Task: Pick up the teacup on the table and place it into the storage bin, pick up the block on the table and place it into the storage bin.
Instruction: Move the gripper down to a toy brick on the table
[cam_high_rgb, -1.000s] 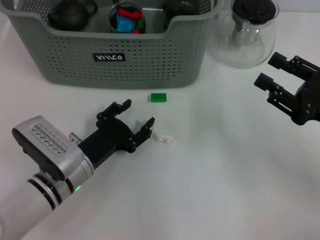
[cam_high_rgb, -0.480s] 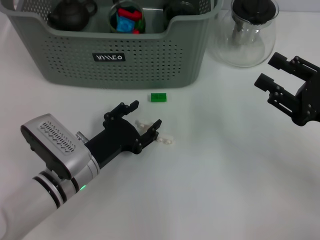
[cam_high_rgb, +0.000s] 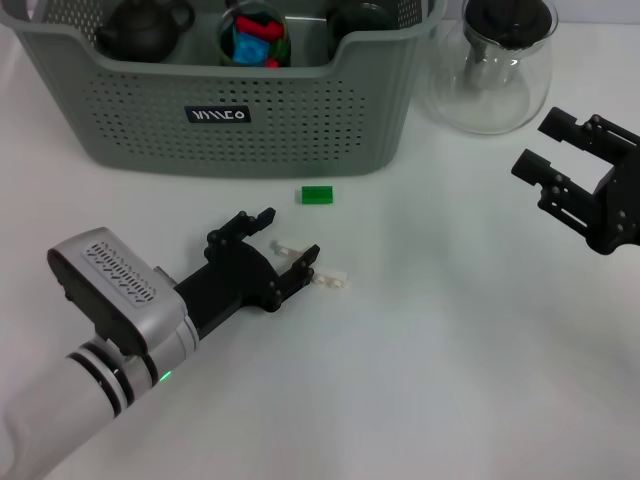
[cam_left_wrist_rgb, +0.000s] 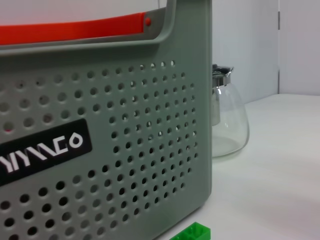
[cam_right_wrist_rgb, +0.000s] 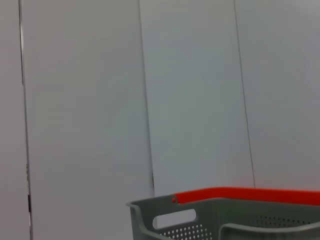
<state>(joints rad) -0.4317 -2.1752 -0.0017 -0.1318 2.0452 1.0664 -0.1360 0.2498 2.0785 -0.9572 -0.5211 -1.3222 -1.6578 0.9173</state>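
Block not yet binned, lying near storage bin; left gripper jaws wide, empty (right gripper likewise, parked aside).

This is looking like a robot test room or lab rather than a home or kitchen. A plain white table is filling the head view, and only a few staged props are sitting on it: a grey-green perforated storage bin holding a dark teapot and small coloured pieces, a clear glass pot with a black lid, a green block, and white toy bricks by the left gripper. Behind the bin, the right wrist view is showing bare pale wall panels with thin vertical seams, and the left wrist view is showing the same blank panelled walls beyond the glass pot.
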